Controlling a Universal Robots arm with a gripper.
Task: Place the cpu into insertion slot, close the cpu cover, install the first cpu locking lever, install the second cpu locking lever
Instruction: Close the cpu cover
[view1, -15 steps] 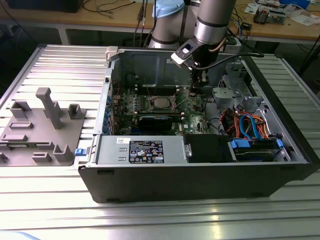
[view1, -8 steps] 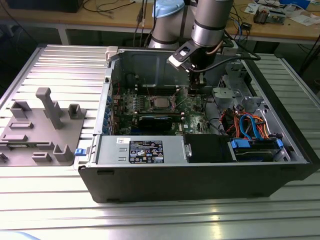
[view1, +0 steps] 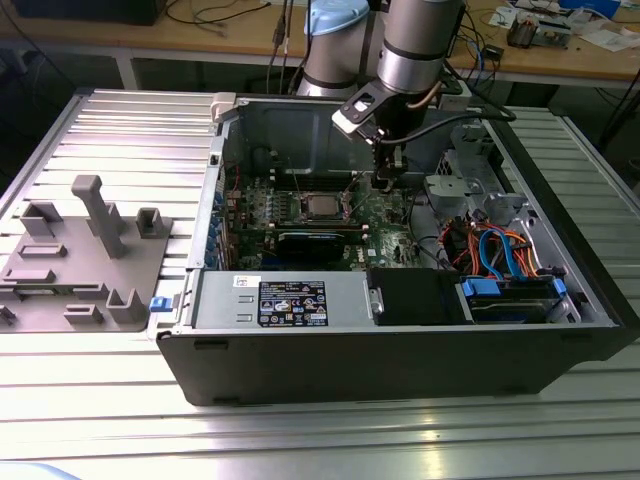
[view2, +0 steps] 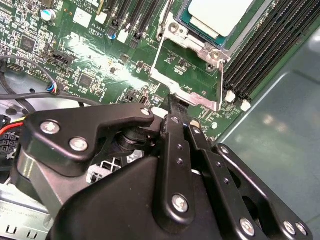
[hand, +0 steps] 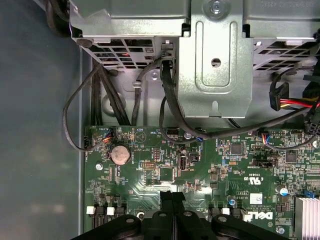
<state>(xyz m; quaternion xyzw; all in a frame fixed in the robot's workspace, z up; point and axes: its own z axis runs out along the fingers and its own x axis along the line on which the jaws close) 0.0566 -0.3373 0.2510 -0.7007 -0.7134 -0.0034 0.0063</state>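
Your cpu (view2: 220, 12) already sits in the insertion slot (view2: 197, 46), its dull silver top edged in green. The cpu cover (view2: 202, 99) is swung open, and green motherboard (view2: 90, 60) shows through its window. Your claw (view2: 174, 100) has its fingers pressed together at the cover's free edge; you cannot tell whether they pinch the plate. Black memory slots (view2: 255, 60) run just beside the socket. In the first wrist view, black cables (hand: 167, 100) hang from a metal drive cage (hand: 215, 65).
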